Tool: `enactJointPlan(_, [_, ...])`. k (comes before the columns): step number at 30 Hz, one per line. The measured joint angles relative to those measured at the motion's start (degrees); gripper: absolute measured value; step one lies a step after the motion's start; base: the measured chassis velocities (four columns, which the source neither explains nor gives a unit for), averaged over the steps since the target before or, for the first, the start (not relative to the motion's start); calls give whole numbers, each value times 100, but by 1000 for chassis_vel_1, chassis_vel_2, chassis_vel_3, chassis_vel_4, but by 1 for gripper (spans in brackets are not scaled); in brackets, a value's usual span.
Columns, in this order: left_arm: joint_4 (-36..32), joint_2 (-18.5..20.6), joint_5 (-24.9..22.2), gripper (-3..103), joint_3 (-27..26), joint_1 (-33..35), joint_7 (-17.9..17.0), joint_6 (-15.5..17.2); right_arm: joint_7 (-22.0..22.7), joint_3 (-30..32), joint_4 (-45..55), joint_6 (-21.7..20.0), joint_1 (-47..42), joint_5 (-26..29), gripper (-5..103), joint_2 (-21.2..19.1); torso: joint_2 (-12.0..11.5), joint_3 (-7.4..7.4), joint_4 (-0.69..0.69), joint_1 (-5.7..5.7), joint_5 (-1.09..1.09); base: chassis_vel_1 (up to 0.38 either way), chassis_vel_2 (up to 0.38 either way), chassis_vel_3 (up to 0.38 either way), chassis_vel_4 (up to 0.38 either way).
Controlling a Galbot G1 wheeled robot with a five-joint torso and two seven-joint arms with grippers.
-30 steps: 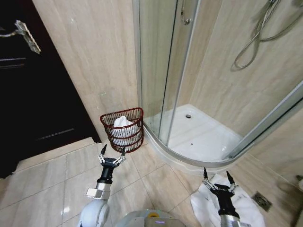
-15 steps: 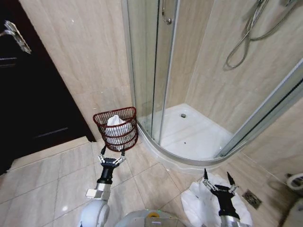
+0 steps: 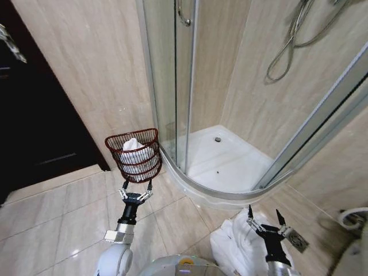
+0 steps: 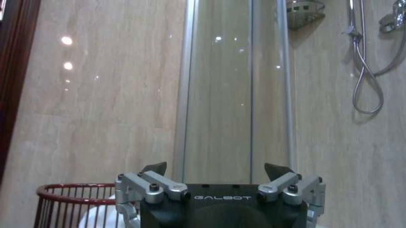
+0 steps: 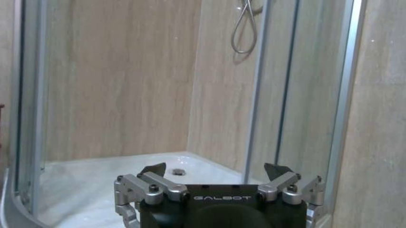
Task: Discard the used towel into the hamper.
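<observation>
Hamper holds white towel; second towel on floor.

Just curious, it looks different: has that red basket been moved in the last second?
No. The hamper sits by the same shower door frame and wall; the camera turned, shifting the whole picture.

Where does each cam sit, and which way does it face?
Head: up high, looking down at hamper, shower tray, floor towel; left claw and right claw both open.
Left wrist: behind left claw, facing shower door; hamper shared with head.
Right wrist: behind right claw, facing shower tray, shared with head.
</observation>
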Motion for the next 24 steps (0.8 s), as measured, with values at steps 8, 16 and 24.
enactJointPlan(8, [15, -3, 5, 100, 13, -5, -6, 0, 92, 6, -112, 7, 8, -13, 100, 1, -2, -3, 0, 0, -2, -9, -17, 23, 18])
enactJointPlan(16, [28, 1, 9, 100, 18, -23, -4, 7, 145, -37, -149, 14, 13, -32, 100, 4, 2, 4, 0, 0, -1, 6, -9, -8, 6])
enactJointPlan(24, [24, -10, 13, 100, 18, -12, -4, 9, 178, 32, -255, 9, 87, -33, 100, 3, 8, 6, 0, 0, -2, 112, -118, -113, 121])
